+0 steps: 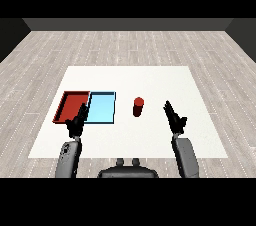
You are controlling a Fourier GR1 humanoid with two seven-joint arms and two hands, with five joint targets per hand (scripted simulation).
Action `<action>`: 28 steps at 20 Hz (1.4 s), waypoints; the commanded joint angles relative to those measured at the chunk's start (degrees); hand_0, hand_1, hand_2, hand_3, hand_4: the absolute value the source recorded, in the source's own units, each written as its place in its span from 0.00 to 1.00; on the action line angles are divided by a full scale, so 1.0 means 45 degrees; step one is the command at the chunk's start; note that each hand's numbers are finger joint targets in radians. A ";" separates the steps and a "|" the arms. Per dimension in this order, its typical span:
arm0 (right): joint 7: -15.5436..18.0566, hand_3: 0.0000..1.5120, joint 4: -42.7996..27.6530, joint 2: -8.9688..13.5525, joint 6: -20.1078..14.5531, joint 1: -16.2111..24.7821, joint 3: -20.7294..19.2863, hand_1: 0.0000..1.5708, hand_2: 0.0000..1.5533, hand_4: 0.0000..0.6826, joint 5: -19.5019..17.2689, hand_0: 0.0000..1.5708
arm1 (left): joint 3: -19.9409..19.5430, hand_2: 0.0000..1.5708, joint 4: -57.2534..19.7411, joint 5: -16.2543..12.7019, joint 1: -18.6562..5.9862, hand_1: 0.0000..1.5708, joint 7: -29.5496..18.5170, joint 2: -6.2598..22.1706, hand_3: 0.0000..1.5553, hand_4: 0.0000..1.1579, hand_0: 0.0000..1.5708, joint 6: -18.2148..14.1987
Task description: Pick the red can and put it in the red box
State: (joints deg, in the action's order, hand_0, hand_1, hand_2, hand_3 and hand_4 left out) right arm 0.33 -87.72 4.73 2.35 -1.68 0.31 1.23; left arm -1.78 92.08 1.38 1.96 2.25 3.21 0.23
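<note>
The red can [138,106] stands upright on the white table [150,80], just right of the light blue tray [101,108]. The red tray [70,105] lies at the left, side by side with the blue one. My right hand [173,116] hovers to the right of the can, apart from it, fingers straight and open. My left hand [77,120] is at the near edge of the two trays, overlapping their front rims, fingers relaxed and holding nothing.
Grey wood-plank floor [40,55] surrounds the table on all sides. Both forearms come in from the lower corners of the view.
</note>
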 commanded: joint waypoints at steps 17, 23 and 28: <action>0.3749 0.00 0.1736 -0.0983 -0.0211 -0.1958 -0.0086 0.00 0.00 0.00 0.0074 0.00 | -0.0160 0.00 0.0788 -0.0303 0.0752 0.00 -0.5206 -0.0575 0.00 0.00 0.00 0.0219; 0.3599 0.00 0.2294 -0.0563 0.0139 -0.2189 -0.0560 0.00 0.00 0.00 0.0514 0.00 | -0.0881 0.00 -0.0428 -0.0925 0.0415 0.00 -0.6530 -0.0032 0.00 0.00 0.00 0.1008; 0.3578 0.00 0.2250 -0.0649 -0.0273 -0.2272 -0.0733 0.00 0.00 0.00 0.0550 0.00 | -0.0659 0.00 -0.0919 -0.0658 -0.0722 0.00 -0.5817 -0.0229 0.00 0.00 0.00 0.0424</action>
State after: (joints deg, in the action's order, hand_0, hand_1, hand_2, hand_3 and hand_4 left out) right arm 16.66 -79.56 2.04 2.58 -9.81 -2.31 4.03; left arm -3.88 91.94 -1.36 1.34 -21.84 1.75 2.01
